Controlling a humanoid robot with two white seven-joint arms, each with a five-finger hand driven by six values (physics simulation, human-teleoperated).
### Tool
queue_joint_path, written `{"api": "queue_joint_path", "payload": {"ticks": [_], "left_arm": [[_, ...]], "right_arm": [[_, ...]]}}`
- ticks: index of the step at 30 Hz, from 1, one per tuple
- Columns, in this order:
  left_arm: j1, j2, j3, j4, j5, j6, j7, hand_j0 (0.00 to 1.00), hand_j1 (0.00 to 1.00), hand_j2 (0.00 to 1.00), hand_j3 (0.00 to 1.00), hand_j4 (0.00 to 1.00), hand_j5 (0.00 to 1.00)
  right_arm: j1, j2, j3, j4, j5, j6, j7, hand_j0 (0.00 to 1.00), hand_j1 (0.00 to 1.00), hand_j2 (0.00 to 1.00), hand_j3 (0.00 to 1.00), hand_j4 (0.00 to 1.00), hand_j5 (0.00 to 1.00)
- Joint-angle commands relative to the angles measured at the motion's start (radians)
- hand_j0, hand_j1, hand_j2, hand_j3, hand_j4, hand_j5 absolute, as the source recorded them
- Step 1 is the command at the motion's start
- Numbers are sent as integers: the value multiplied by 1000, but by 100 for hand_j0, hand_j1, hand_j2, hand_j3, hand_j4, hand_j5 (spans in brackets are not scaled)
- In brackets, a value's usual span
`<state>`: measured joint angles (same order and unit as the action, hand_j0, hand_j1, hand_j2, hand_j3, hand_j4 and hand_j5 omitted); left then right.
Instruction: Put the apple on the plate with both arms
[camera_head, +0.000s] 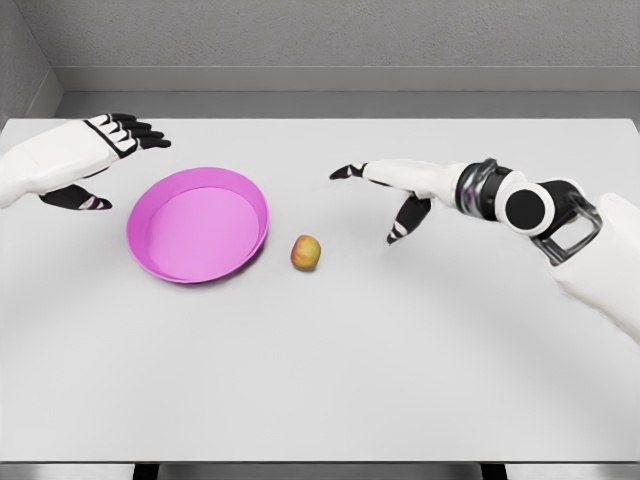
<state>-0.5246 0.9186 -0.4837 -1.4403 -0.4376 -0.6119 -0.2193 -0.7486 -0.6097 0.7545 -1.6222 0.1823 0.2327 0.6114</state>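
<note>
The apple (306, 252) is small and round, flushed red-orange on its left side and yellow-green on its right, and it lies on the white table (400, 380) just beside the right rim of the plate (170, 262), apart from it, at about 3 o'clock from the plate's middle. The plate is a shallow magenta dish with a raised rim, tilted slightly in the view so its inner floor shows. The apple's stem and its underside cannot be made out, and it looks near enough round that no long axis or pointing direction can be told. The right hand (392, 190) hovers at about 2 o'clock from the apple, well apart from it, fingers spread and holding nothing, thumb hanging down toward the table. The left hand (105, 150) sits at about 10 o'clock from the plate, fingers relaxed and extended, empty. Both forearms are cut off by the picture's edges.
</note>
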Motion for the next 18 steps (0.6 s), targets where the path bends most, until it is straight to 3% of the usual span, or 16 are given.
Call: {"api": "queue_joint_path", "payload": {"ticks": [1, 4, 6, 10, 14, 18], "left_arm": [[0, -7, -1, 0, 4, 1, -2, 100, 100, 100, 100, 100, 100], [0, -7, -3, 0, 2, 1, -2, 100, 100, 100, 100, 100, 100], [0, -9, -4, -2, 2, 1, -3, 100, 100, 100, 100, 100, 100], [-9, -53, -45, -29, -1, 1, -31, 100, 100, 100, 100, 100, 100], [-72, -129, -125, -140, -50, 1, -100, 100, 100, 100, 100, 100, 100], [-149, -230, -234, -140, -98, 1, -141, 100, 100, 100, 100, 100, 100]], "right_arm": [[3, -99, -193, 4, 2, -6, -1, 100, 100, 100, 100, 100, 100], [34, -150, -359, 25, 2, -7, -1, 100, 100, 100, 100, 100, 100], [40, -173, -373, 39, 2, -9, -1, 100, 100, 100, 100, 100, 100], [152, -177, -461, -15, -6, -6, -1, 100, 100, 100, 100, 100, 100], [170, -196, -466, -19, -6, -6, -1, 100, 100, 100, 100, 100, 100], [173, -197, -466, -18, -6, -6, -1, 100, 100, 100, 100, 100, 100]]}}
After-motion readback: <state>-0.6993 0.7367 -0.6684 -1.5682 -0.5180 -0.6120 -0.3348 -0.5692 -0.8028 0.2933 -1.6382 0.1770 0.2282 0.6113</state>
